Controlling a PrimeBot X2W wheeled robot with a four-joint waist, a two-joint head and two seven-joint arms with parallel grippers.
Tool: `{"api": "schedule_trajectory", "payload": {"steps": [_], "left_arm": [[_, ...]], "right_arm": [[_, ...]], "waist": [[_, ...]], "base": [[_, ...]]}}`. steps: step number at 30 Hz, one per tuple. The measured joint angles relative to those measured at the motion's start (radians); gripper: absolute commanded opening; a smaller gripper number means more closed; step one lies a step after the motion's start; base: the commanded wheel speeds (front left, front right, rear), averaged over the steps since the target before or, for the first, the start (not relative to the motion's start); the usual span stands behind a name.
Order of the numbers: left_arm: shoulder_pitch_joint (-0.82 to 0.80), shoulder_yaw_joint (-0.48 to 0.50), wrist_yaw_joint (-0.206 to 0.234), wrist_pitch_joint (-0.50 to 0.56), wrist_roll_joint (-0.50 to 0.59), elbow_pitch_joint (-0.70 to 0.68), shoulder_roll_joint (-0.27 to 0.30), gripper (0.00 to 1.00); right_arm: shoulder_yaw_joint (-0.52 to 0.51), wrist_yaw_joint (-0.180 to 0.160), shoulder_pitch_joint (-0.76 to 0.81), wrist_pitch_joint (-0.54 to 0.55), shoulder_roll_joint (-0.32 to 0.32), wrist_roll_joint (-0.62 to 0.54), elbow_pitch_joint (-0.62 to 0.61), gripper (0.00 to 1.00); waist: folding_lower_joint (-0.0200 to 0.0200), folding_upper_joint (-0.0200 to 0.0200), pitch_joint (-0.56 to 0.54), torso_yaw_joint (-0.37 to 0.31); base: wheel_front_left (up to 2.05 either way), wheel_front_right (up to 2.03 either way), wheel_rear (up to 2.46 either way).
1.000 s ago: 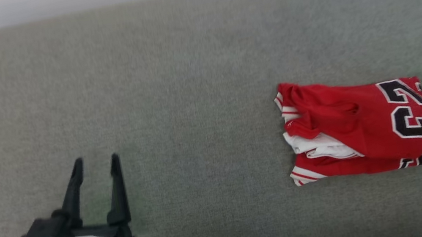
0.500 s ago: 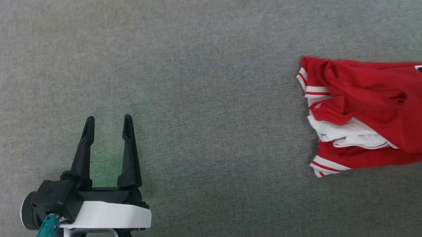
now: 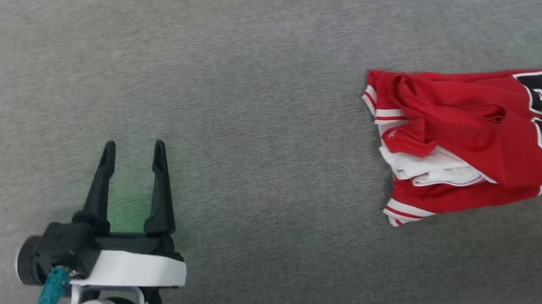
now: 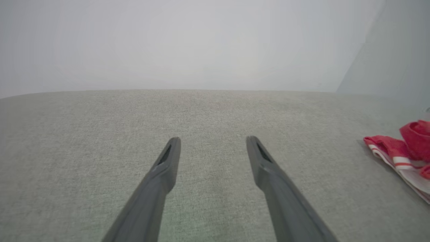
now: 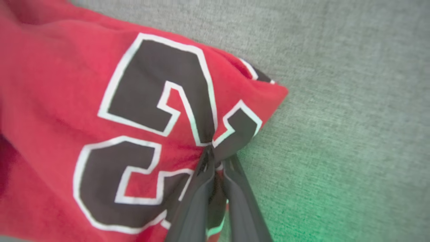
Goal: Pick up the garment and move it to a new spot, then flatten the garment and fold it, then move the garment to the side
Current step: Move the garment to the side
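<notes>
Black fingers of the right gripper (image 5: pixel 215 153) were clenched on a bunched fold at the numbered edge of the garment (image 5: pixel 60 77), a red jersey shirt bearing a black 23 outlined in white. The garment lay crumpled at the right middle of the head view, with white sleeve cloth and red-and-white striped trim showing at its left side, on the grey woven surface (image 3: pixel 231 43). At lower left, well apart, the left gripper (image 3: pixel 133 148) had its jaws spread wide, grasping nothing.

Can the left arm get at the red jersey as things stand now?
Probably yes: bare grey fabric lies between the open left tool and the jersey, though the gap is wide.
</notes>
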Motion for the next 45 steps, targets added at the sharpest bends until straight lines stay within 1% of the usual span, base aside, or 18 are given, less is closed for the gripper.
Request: {"api": "schedule_trajectory", "payload": {"steps": [4,10,14,18,23,27,31,36,37,39,40,41,42,45], "left_arm": [[-0.032,-0.013,0.000,0.000,0.006,-0.009,0.019,1.00],[-0.152,-0.058,0.000,0.000,0.012,-0.028,0.071,1.00],[-0.285,-0.112,0.000,0.000,0.012,-0.023,0.101,1.00],[-0.438,-0.190,0.000,0.000,0.011,-0.007,0.115,1.00],[-0.630,-0.267,0.000,0.000,0.006,0.009,0.128,1.00],[-0.719,-0.300,0.000,0.000,0.001,0.026,0.127,1.00],[-0.763,-0.303,0.000,0.000,-0.004,0.031,0.128,1.00],[-0.780,-0.303,0.000,0.000,-0.005,0.035,0.130,1.00],[-0.778,-0.301,0.000,0.000,-0.005,0.039,0.129,1.00],[-0.769,-0.298,0.000,0.000,-0.005,0.044,0.129,1.00],[-0.760,-0.295,0.000,0.000,-0.005,0.047,0.128,1.00],[-0.747,-0.292,0.000,0.000,-0.005,0.049,0.127,1.00],[-0.731,-0.289,0.000,0.000,-0.005,0.050,0.125,1.00],[-0.674,-0.267,0.000,0.000,-0.009,0.061,0.106,1.00]], "right_arm": [[-0.036,0.003,0.001,-0.058,0.000,0.007,0.006,0.00],[-0.145,-0.003,0.002,-0.150,-0.070,-0.013,0.065,0.00],[-0.221,-0.005,-0.042,-0.217,-0.095,-0.027,0.136,0.00],[-0.279,-0.006,-0.104,-0.250,-0.116,-0.035,0.226,0.00],[-0.318,-0.006,-0.204,-0.280,-0.137,-0.038,0.348,0.00],[-0.325,-0.006,-0.290,-0.341,-0.159,-0.085,0.453,0.00],[-0.309,-0.006,-0.376,-0.391,-0.151,-0.133,0.553,0.00],[-0.266,-0.006,-0.458,-0.436,-0.134,-0.199,0.659,0.00],[-0.243,-0.006,-0.479,-0.445,-0.127,-0.221,0.695,0.00],[-0.232,-0.006,-0.494,-0.461,-0.115,-0.225,0.725,0.00],[-0.224,-0.006,-0.503,-0.465,-0.111,-0.229,0.738,0.25],[-0.215,-0.006,-0.507,-0.474,-0.107,-0.232,0.749,0.39],[-0.208,-0.006,-0.511,-0.488,-0.103,-0.234,0.756,1.00],[-0.177,-0.006,-0.513,-0.515,-0.106,-0.251,0.763,1.00]], "waist": [[0.0000,0.0000,0.008,-0.045],[0.0000,0.0000,0.057,-0.118],[0.0000,-0.0001,0.118,-0.157],[0.0000,0.0000,0.186,-0.189],[0.0000,-0.0001,0.282,-0.206],[0.0000,-0.0001,0.345,-0.207],[0.0000,-0.0001,0.378,-0.196],[0.0001,-0.0001,0.387,-0.176],[0.0000,0.0000,0.378,-0.170],[0.0000,0.0000,0.365,-0.165],[0.0000,0.0000,0.358,-0.163],[0.0000,0.0000,0.348,-0.161],[0.0001,0.0000,0.337,-0.160],[0.0000,-0.0001,0.293,-0.154]], "base": [[0.00,0.00,0.00],[0.00,0.00,0.00],[0.00,0.00,0.00],[0.00,0.00,0.00],[0.00,0.00,0.00],[0.00,0.00,0.00],[0.00,0.00,0.00],[0.00,0.00,0.00],[0.00,0.00,0.00],[0.00,0.00,0.00],[0.00,0.00,0.00],[0.00,0.00,0.00],[0.00,0.00,0.00],[0.00,0.00,0.00]]}}
